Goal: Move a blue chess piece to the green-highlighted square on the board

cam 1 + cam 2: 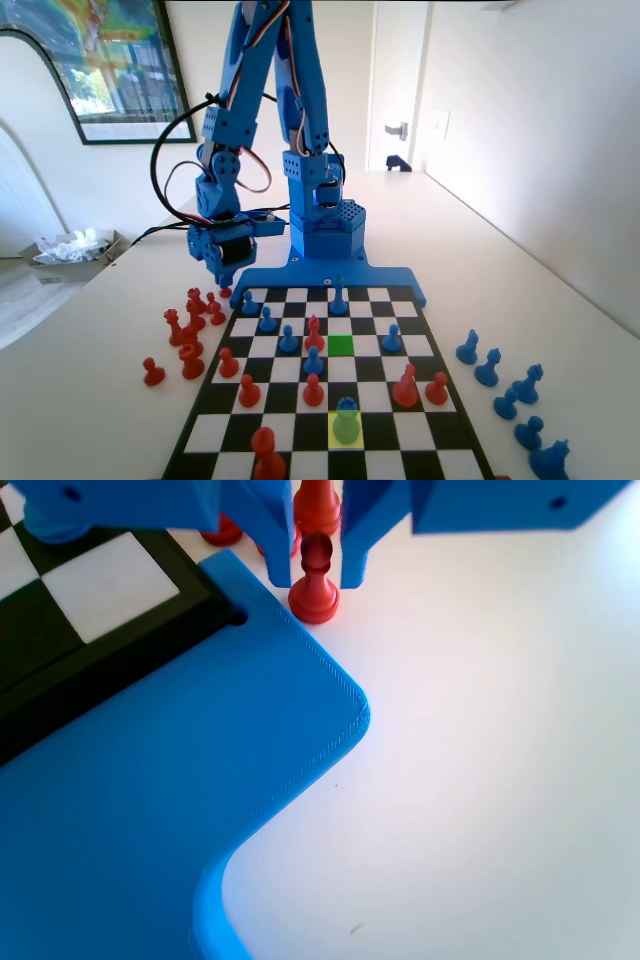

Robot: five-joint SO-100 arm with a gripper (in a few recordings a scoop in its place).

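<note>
While gripper (222,283) hangs off-board, blue chess piece (346,420) far away

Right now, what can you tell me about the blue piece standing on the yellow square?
The blue chess piece is small and stubby, looks like plastic, and has a round ball-like head with a collar. Its head is blue and its lower body looks greenish. It stands upright on the yellow-highlighted square near the front of the board in the fixed view, touching nothing but that square. The green-highlighted square lies farther up the same column. The gripper is far away, off the board's far left corner.
</note>
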